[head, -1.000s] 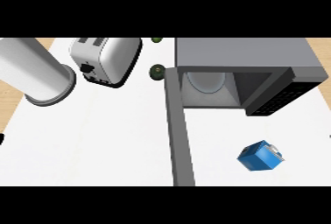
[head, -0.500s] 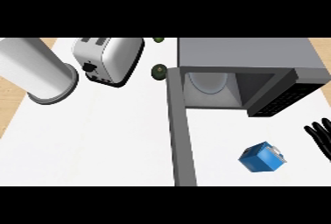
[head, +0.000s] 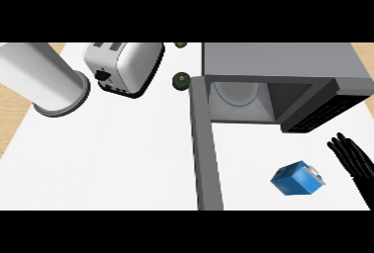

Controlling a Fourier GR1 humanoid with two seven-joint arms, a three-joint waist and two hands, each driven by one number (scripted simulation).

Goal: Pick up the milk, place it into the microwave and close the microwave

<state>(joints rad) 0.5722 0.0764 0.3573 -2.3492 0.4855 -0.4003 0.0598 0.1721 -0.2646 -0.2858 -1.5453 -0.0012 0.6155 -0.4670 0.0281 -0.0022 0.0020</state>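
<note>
Movement is confined to the right side: half a second back only the fingertips of the right hand [head: 353, 159] showed at the edge, a second back nothing of it was seen, and now more of the hand has come in, fingers straight, close together and holding nothing. From this it is judged that the reach for the milk has begun but no grasp has been made, so every later step is outstanding. Far to the left of those fingers, a tall pale cylinder [head: 40, 78] with a smooth matt wall is seen standing on the white counter [head: 102, 163]. Next rightward, a toaster [head: 120, 65] with a rounded, brushed-metal shell and a dark lever on its light grey end panel is found, and two small dark green round things [head: 180, 80] are set just beyond it. A long grey door [head: 206, 148], flat and thin-edged, is swung fully open towards the viewer, well left of the fingers. The microwave [head: 281, 62], a boxy grey case with a dark keypad face, is placed above and left of the fingertips; its pale cavity, with a round glass plate [head: 235, 92] inside, is left open. The milk [head: 297, 178], a small blue carton with sharp edges and a pale cap, is seen on the counter just left of and slightly below the fingers, apart from them. The left hand is not shown.
</note>
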